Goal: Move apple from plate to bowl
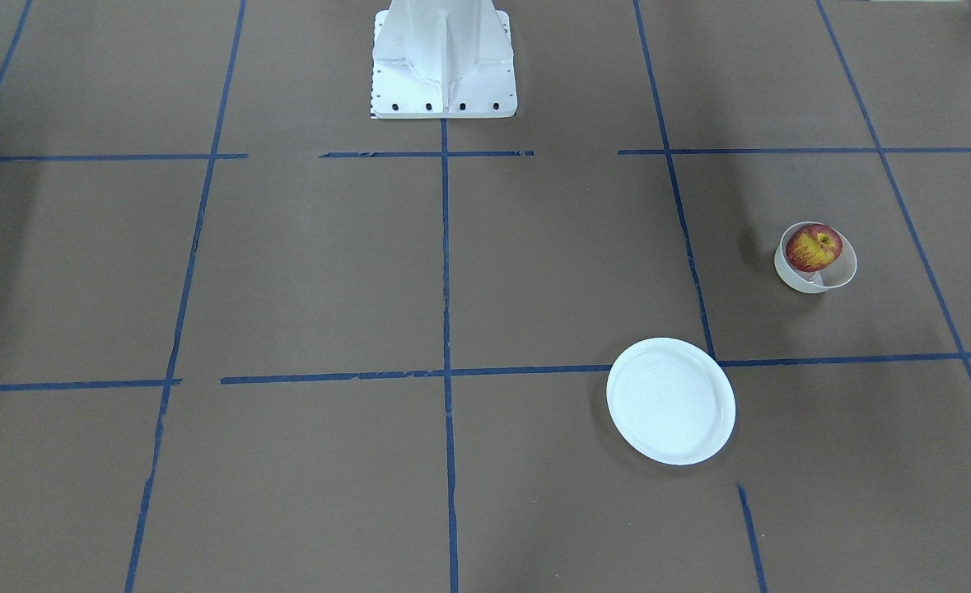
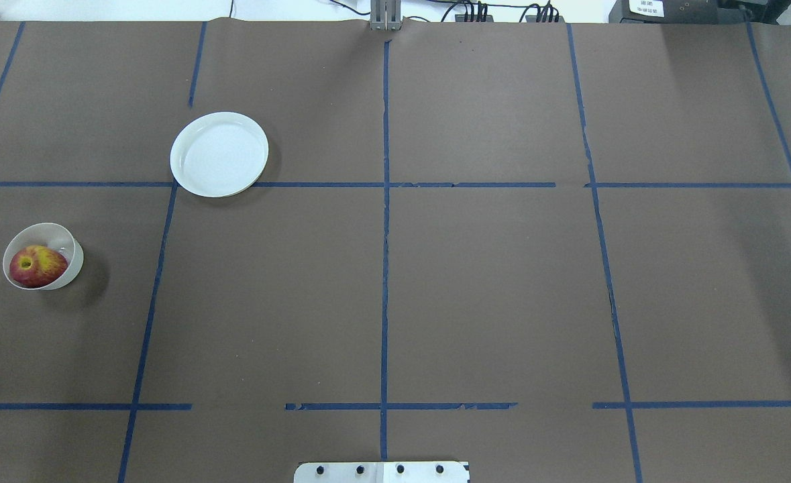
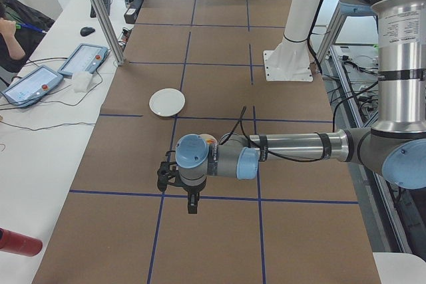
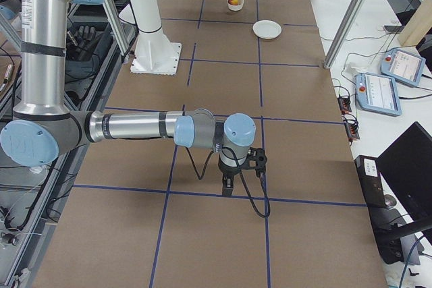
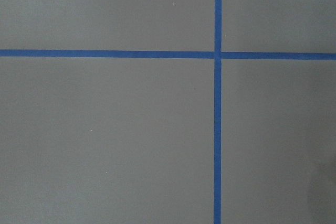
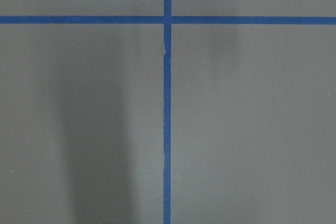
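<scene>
The apple [image 1: 813, 249], red with yellow streaks, lies inside the small white bowl [image 1: 844, 268], which looks tilted; both also show in the overhead view, apple [image 2: 35, 265] and bowl [image 2: 41, 230]. The flat white plate [image 1: 670, 401] [image 2: 219, 154] is bare and lies apart from the bowl. The left gripper [image 3: 192, 203] hangs well above the table near the bowl, seen only in the exterior left view. The right gripper [image 4: 227, 185] shows only in the exterior right view, far from the bowl [image 4: 235, 3] and plate [image 4: 266, 29]. I cannot tell if either gripper is open or shut. Both wrist views show only brown paper and blue tape.
The white post stands at the table's near edge. Blue tape lines cross the brown paper. Two tablets [image 3: 83, 60], cables and a person sit at the side bench; a red cylinder [image 3: 20, 243] lies near the table's corner.
</scene>
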{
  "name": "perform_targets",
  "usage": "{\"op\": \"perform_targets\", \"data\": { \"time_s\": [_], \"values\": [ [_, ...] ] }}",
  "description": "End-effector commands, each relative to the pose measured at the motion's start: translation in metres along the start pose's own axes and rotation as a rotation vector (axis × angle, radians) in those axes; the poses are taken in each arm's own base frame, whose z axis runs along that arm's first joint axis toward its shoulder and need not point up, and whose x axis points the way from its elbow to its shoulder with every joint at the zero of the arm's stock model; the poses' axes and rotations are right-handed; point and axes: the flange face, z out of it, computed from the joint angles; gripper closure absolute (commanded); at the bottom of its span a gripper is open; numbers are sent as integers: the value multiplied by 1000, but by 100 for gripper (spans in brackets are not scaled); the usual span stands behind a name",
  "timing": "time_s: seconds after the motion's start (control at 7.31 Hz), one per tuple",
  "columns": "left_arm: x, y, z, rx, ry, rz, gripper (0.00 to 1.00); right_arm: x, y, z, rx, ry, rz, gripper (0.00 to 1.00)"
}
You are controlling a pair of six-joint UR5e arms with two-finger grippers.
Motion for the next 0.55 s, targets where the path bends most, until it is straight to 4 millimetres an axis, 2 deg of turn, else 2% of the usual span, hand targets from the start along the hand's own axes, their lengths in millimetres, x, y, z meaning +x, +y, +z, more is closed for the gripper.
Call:
{"op": "perform_targets", "data": {
  "time_s": [0.0, 0.27, 0.41],
  "values": [
    [2, -1, -2, 4, -2, 3, 0, 0, 0, 0, 1, 0, -2, 0],
    [0, 1, -2, 4, -8, 1, 0, 0, 0, 0, -1, 0, 1, 0],
    [-10, 0, -7, 17, -47, -10, 0, 0, 0, 0, 1, 0, -2, 0]
  ]
}}
